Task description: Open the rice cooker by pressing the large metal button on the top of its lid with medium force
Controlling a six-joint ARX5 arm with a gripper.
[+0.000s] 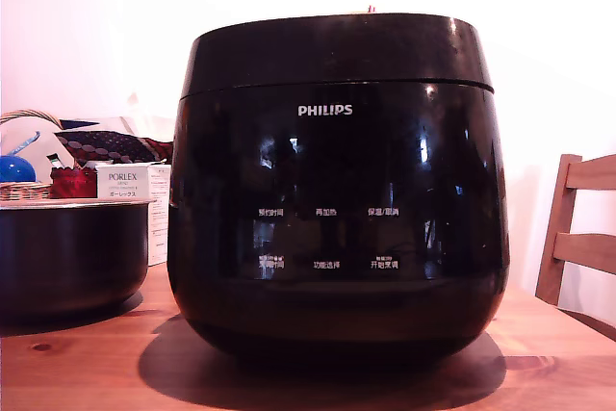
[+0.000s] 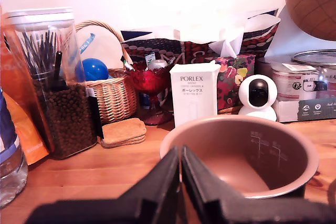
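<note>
The rice cooker [image 1: 337, 190] fills the middle of the exterior view, glossy black with a white PHILIPS logo and Chinese labels. Its lid [image 1: 337, 50] lies closed on top, with the seam line running around the body. The lid's upper face and the large metal button are hidden from this low angle. My gripper [image 2: 181, 150] shows only in the wrist view. Its two black fingers [image 2: 157, 182] are pressed together with nothing between them. They point toward a loose inner pot [image 2: 239, 156]. The rice cooker does not show in the wrist view.
A dark pot with a metal rim [image 1: 67, 252] stands at the exterior view's left, on the wooden table [image 1: 87, 372]. Behind it are a PORLEX box [image 2: 193, 98], a wicker basket [image 2: 113, 95], a red glass [image 2: 149, 85], a jar of beans [image 2: 58, 87] and a small white camera [image 2: 258, 97]. A wooden chair [image 1: 577, 228] stands at the exterior view's right.
</note>
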